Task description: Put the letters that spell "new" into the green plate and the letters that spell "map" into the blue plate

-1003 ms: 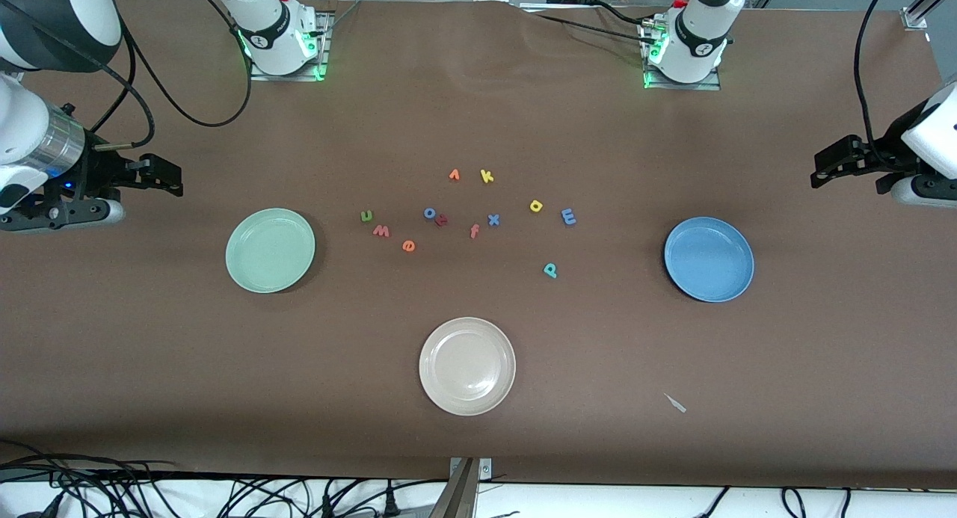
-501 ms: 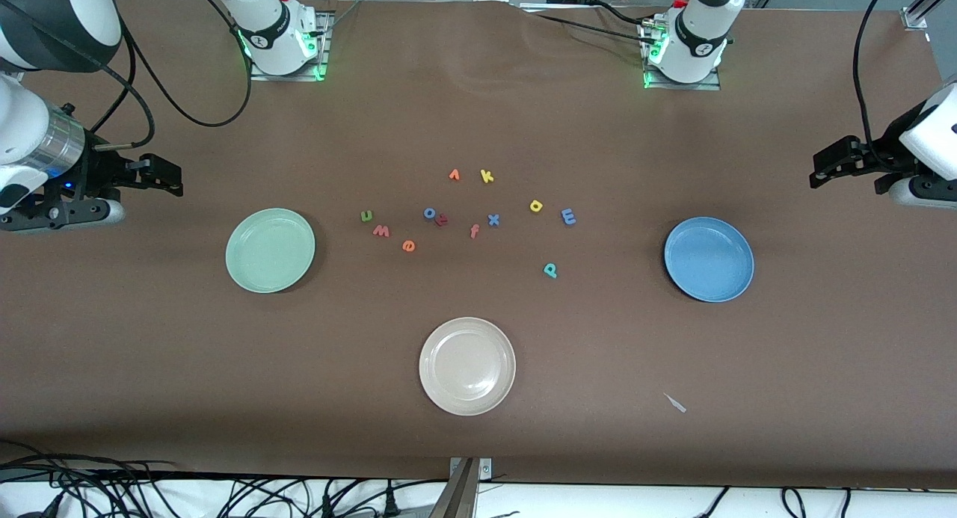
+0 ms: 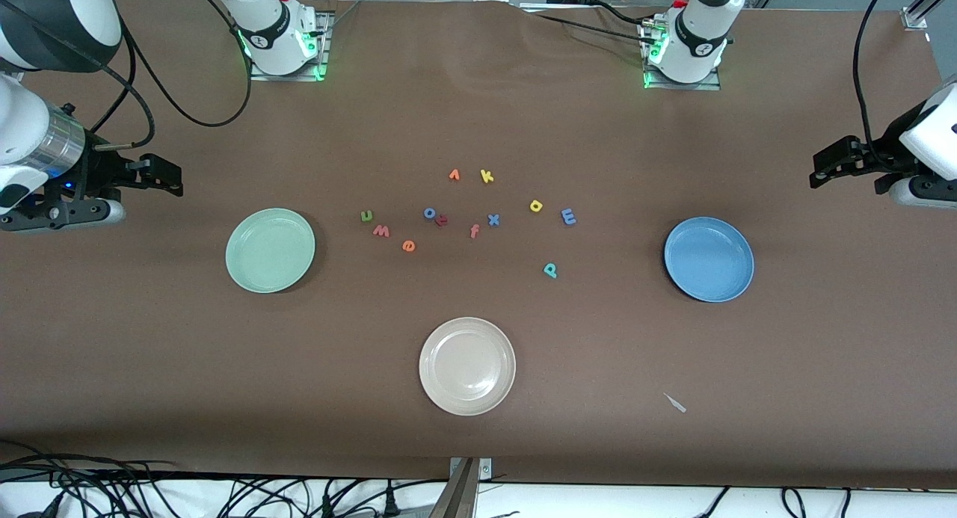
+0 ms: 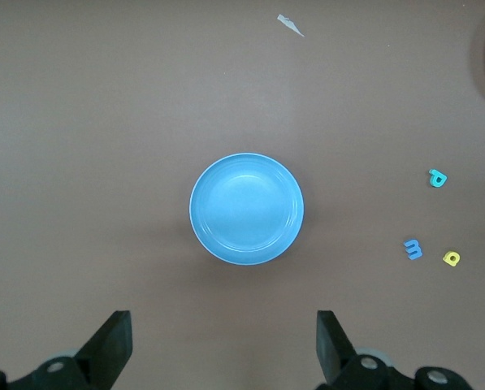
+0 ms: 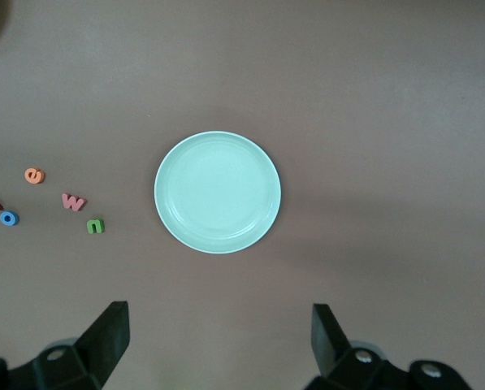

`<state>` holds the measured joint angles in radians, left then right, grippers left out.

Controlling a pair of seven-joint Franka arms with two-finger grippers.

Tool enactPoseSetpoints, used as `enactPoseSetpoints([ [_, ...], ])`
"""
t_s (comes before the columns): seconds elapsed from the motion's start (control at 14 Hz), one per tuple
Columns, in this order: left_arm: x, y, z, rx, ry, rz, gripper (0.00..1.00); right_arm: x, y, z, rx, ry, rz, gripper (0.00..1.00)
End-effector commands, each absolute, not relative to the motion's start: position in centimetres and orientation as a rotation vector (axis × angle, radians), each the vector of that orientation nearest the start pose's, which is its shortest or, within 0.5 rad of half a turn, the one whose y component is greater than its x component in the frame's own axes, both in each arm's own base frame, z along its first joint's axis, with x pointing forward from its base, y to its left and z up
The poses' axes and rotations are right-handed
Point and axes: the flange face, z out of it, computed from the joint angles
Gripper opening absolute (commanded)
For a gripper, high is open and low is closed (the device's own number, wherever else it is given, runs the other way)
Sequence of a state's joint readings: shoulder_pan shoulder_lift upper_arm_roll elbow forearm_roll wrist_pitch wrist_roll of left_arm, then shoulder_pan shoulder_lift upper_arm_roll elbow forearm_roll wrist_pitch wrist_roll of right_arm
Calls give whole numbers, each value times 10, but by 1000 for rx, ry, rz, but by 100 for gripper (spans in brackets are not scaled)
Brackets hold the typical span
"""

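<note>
The green plate lies toward the right arm's end and holds nothing. Beside it, toward the middle, lie the green n, pinkish-red w and orange e. The blue plate sits toward the left arm's end, also bare. The blue m, yellow a and teal p lie between it and the middle. My right gripper hangs open over bare table beside the green plate. My left gripper hangs open over bare table beside the blue plate.
A beige plate lies nearest the front camera at mid-table. Among the letters are an orange f, blue x, blue o, dark red letter, yellow k and another orange letter. A small white scrap lies near the front edge.
</note>
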<state>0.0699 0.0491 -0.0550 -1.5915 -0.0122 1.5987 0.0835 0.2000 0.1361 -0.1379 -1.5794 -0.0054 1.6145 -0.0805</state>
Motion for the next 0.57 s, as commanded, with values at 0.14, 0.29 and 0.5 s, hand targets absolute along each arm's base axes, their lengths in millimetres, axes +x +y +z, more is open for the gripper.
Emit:
enactPoseSetpoints([
  [0.14, 565, 9, 591, -3166, 134, 46, 100, 585, 49, 539, -3100, -203, 199, 100],
  [0.29, 566, 9, 591, -3167, 134, 46, 100, 584, 51, 532, -3076, -196, 211, 100],
  [0.5, 572, 5, 584, -3168, 139, 65, 100, 580, 75, 514, -3078, -173, 229, 100],
])
